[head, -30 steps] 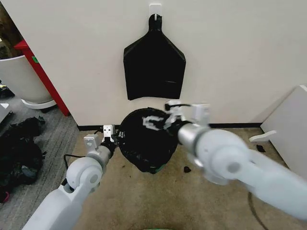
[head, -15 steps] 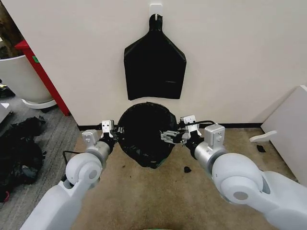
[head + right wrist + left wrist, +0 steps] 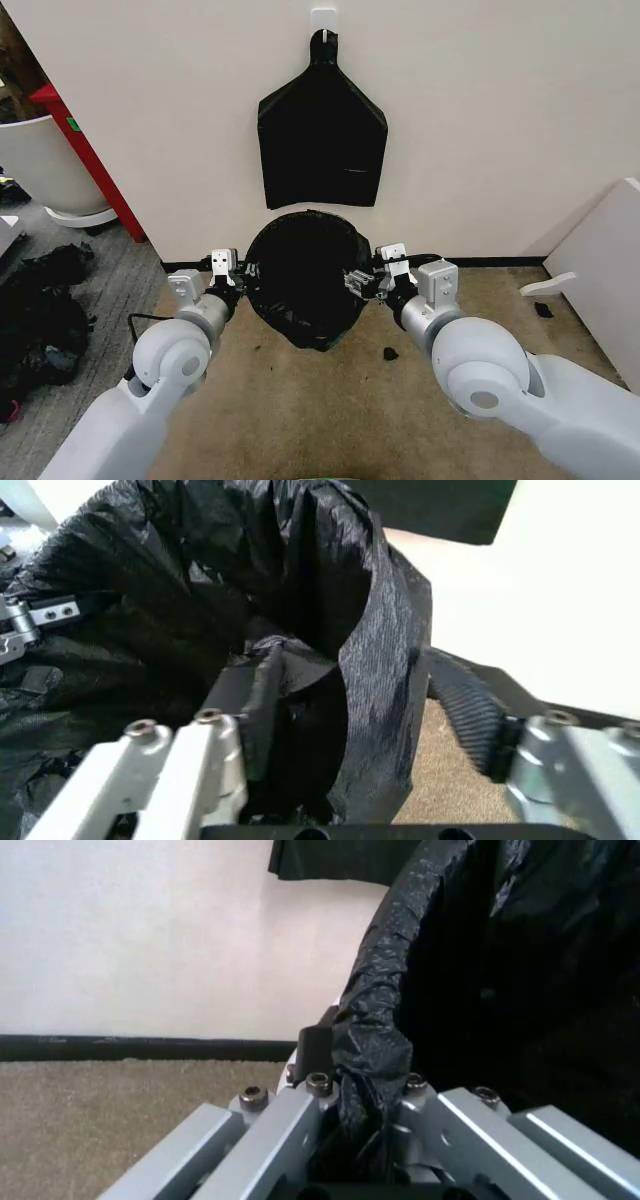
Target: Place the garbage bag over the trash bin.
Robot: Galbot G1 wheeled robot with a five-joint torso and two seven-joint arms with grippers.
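The garbage bag (image 3: 303, 275) is glossy, black and crinkly, and its round mouth hangs open near the wall above the carpet. My left gripper (image 3: 241, 276) is shut on the bag's left rim. In the left wrist view the bunched plastic (image 3: 372, 1042) is pinched in that gripper (image 3: 362, 1144). My right gripper (image 3: 359, 281) sits at the bag's right rim. In the right wrist view its fingers (image 3: 205, 761) are half open, closing, with a fold of the bag (image 3: 370, 667) hanging between them. The trash bin is hidden.
A flat black bag bunch (image 3: 322, 140) hangs from a hook on the wall above. At the left are a large white tub (image 3: 40, 160), a red post (image 3: 88, 155) and a dark heap (image 3: 40, 310). A white panel (image 3: 600, 270) leans at the right. A black scrap (image 3: 390, 353) lies on the carpet.
My right arm has swung down from over the bag and come in to its right rim. The bag's mouth now looks rounder. The left gripper has kept its hold.
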